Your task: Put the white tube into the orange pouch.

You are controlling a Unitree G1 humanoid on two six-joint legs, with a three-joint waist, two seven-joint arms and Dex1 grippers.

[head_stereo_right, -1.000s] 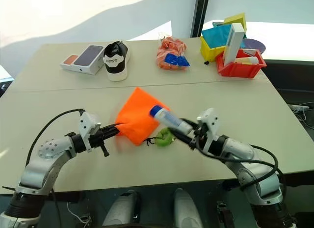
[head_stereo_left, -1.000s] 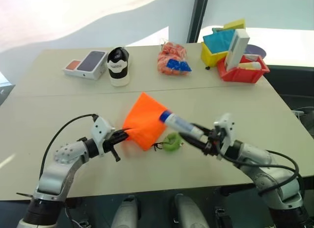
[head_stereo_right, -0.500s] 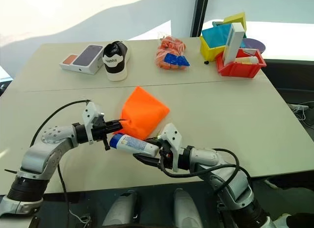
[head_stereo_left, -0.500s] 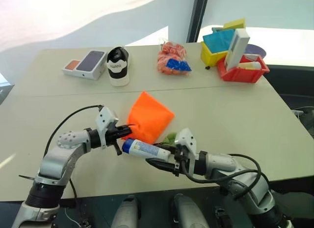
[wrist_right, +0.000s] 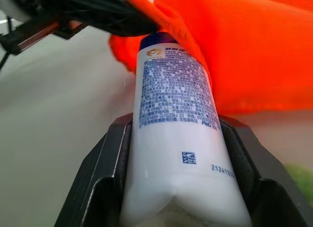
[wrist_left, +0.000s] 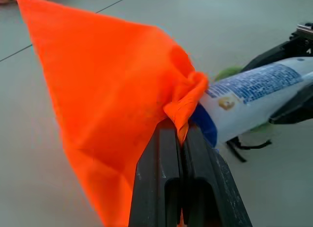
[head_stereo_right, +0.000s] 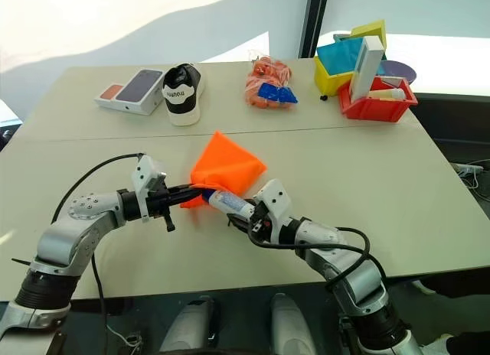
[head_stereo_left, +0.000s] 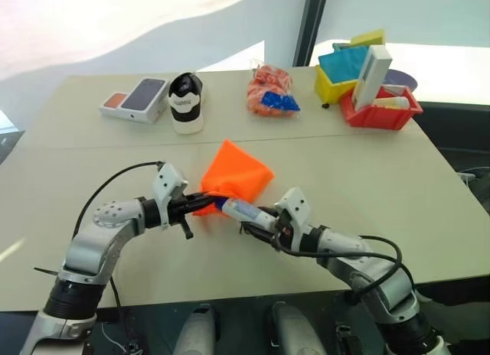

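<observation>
Left wrist view: left gripper (wrist_left: 182,139) clenched on the bunched mouth of the flat bright orange fabric pouch (wrist_left: 107,104).
Change: right gripper (wrist_right: 171,153), grasping the small white plastic tube (wrist_right: 173,104), has swung in; blue cap now touches the mouth.
Meaning: insertion starting, tube not yet inside.

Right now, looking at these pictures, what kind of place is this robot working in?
Probably a lab or test room rather than a home: a plain beige table holds unrelated props, namely a single shoe, phone boxes and a red bin and yellow bin of small items, beside a large window.
</observation>
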